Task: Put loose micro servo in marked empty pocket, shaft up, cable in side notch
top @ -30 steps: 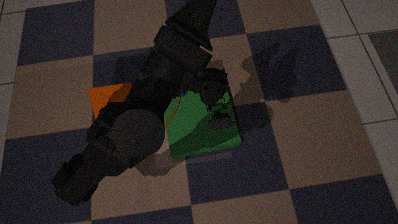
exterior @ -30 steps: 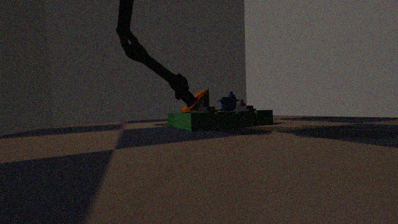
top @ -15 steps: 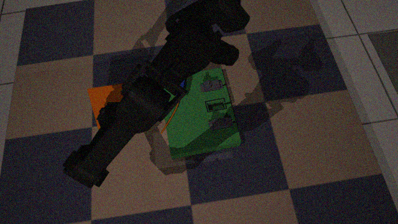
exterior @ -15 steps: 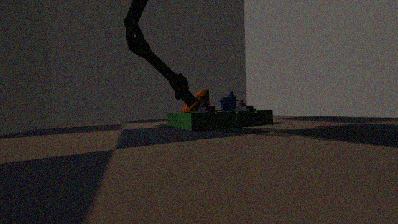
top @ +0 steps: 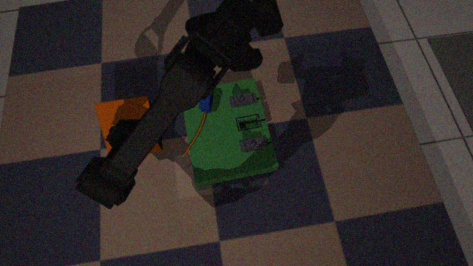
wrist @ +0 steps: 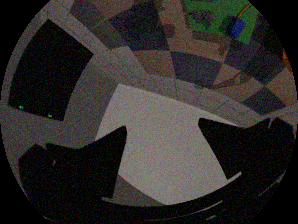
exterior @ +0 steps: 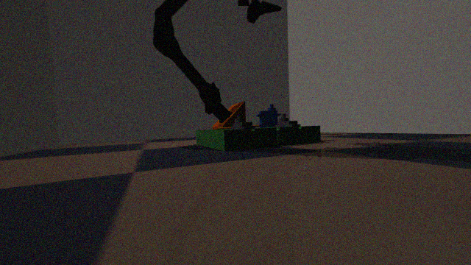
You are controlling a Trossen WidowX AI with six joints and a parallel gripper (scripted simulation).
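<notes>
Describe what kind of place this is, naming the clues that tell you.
Probably a robotics workspace or lab indoors: a jointed black arm reaches over a green deck on a checkered surface, with plain walls behind.
</notes>
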